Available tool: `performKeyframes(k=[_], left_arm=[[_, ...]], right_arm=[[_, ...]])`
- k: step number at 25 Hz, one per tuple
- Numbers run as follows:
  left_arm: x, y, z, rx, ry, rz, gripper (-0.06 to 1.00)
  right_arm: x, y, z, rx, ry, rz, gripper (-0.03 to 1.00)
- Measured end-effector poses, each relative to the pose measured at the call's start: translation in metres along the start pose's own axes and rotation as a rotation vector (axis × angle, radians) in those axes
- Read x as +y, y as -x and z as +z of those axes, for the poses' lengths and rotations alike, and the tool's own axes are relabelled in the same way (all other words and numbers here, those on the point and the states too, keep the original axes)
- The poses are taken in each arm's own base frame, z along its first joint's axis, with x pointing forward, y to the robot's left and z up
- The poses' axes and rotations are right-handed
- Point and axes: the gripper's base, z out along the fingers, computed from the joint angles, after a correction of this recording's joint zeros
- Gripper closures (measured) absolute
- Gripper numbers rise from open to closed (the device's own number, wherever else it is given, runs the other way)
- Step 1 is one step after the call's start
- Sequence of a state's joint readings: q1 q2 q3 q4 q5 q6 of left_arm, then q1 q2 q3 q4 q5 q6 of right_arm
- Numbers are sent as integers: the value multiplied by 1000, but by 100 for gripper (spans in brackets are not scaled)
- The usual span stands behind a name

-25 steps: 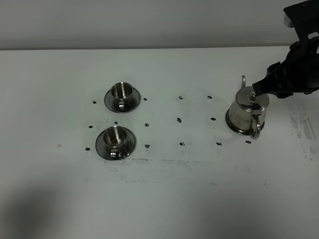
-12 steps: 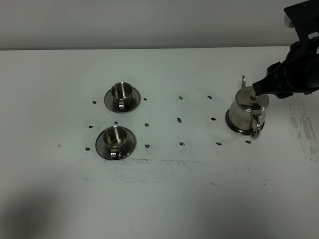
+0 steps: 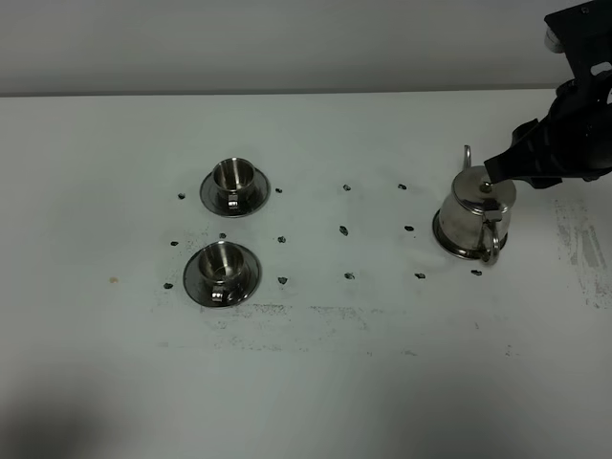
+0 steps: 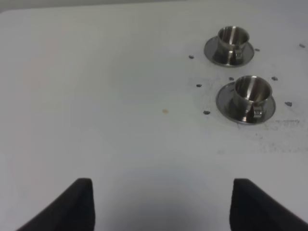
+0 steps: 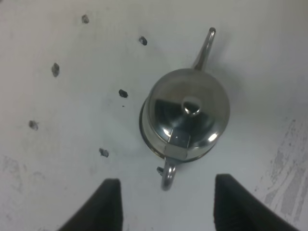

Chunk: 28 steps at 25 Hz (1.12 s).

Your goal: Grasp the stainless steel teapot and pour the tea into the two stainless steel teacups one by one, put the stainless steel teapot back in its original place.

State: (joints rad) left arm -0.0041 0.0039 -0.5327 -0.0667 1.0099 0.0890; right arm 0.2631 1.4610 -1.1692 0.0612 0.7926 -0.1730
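Observation:
The stainless steel teapot (image 3: 475,212) stands upright with its lid on at the right. Its spout points to the back and its loop handle to the front. It also shows in the right wrist view (image 5: 185,113). My right gripper (image 5: 167,183) (image 3: 499,172) is open and hovers above the teapot, its fingers still short of the handle (image 5: 168,175). The two stainless steel teacups, far (image 3: 232,176) and near (image 3: 220,260), sit on saucers at the left. No tea shows in them. My left gripper (image 4: 162,185) is open and empty, away from the cups (image 4: 252,91).
Small dark marks (image 3: 343,229) dot the white table (image 3: 335,382) between the cups and the teapot. A worn grey patch (image 3: 581,244) lies at the right edge. A small brown spot (image 3: 113,280) lies left of the cups.

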Motion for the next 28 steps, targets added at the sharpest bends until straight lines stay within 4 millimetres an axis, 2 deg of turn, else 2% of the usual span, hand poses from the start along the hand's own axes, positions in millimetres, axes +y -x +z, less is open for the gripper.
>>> performKeyframes(k=[18,28], left_arm=[[0,-7,7,61,-4,-2,37],[0,-7,7,61,-4,-2,37]], right_arm=[[0,1,0,-16,-2,13,52],[1,-5,0,53,9,54,52]])
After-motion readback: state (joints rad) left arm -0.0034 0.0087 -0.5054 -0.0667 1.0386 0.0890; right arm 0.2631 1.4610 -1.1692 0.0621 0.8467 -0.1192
